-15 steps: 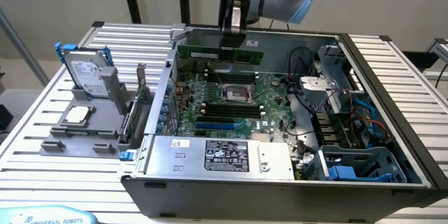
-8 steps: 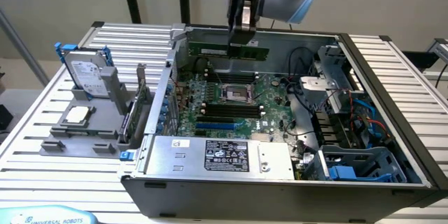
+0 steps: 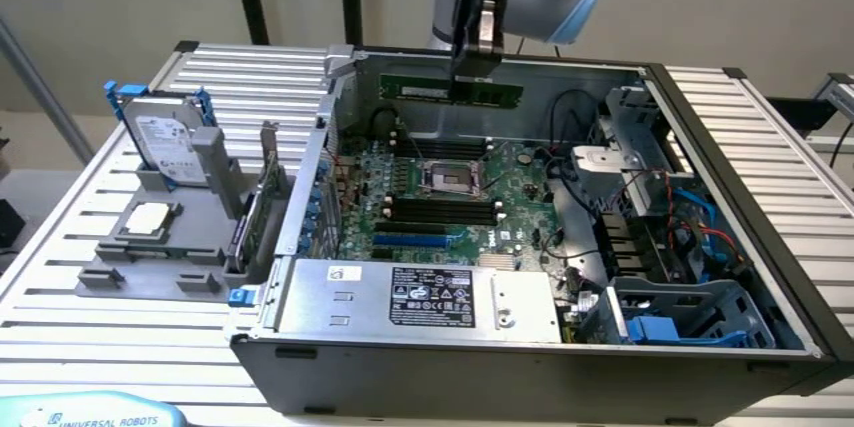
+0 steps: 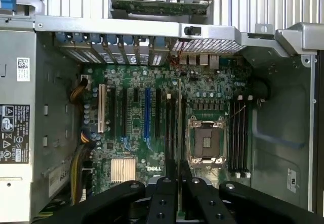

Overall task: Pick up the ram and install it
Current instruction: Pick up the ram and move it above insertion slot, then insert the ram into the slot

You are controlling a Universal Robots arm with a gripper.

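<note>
Jaws pinch ram (image 3: 420,87): long, thin green stick, chips seemingly dark.

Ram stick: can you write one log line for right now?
gripper: shut on ram | place: above open computer case | installed: no

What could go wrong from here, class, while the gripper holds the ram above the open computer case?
1. The gripper is shut on the ram by its upper edge, well above the motherboard. A slip would probably drop the stick onto the board.
2. The processor socket sits between the black memory slots, so a misaimed descent could strike it.
3. The grip looks off centre, so the ram may tilt and meet a slot unevenly.
</note>
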